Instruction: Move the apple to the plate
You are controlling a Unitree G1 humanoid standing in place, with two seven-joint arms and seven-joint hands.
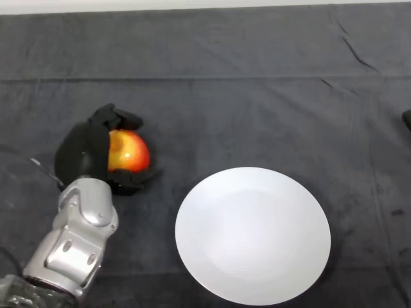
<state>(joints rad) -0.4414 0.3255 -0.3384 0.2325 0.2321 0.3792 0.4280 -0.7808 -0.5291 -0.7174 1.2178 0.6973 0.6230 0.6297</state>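
Observation:
A red and yellow apple point(128, 152) is at the left of the table, to the left of the white plate point(253, 235). My left hand point(87, 151) is curled round the apple, fingers over its top and thumb under its near side. The silver-grey arm comes in from the lower left. The plate is round and has nothing on it. I cannot tell whether the apple rests on the cloth or is lifted off it.
A dark cloth point(257, 96) covers the whole table, with a fold line across the back. A small dark object point(407, 119) shows at the right edge.

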